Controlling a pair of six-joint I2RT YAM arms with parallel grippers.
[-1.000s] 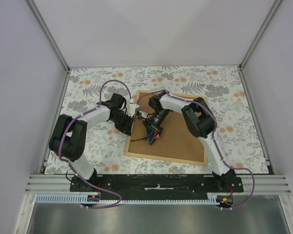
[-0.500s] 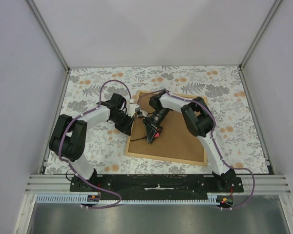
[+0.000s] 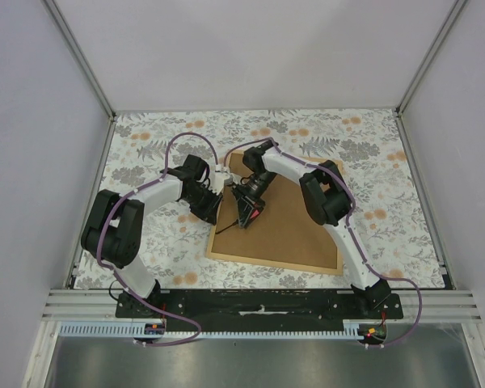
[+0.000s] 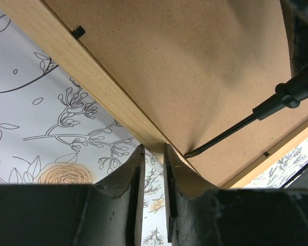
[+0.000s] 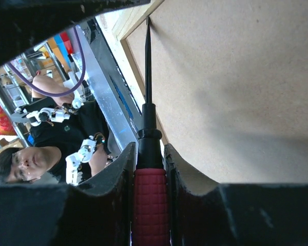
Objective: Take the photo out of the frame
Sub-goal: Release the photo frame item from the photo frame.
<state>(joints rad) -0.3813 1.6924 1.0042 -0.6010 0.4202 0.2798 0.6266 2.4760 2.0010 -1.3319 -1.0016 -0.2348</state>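
- The left end effector [image 4: 153,151] has its fingers pressed close on the wooden rim of the frame [image 4: 92,77], at the left side. I judge that it pinches the rim to stop the frame from sliding on the counter [image 3: 145,145] while the other arm works.
- The frame lies with its back up, so the brown backing board [image 4: 195,66] faces the cameras. This is the side from which it can be opened.
- The screwdriver [image 5: 148,128] puts its tip in the seam between board and rim, just beside the left fingers, probably to lever the board up or to turn a small black clip [image 4: 78,32].
- The right end effector [image 5: 149,151] is closed on the red handle of the screwdriver.
- The photo is not visible in any view; I suppose it is inside the frame, under the board. How far the tip goes into the seam I cannot tell.
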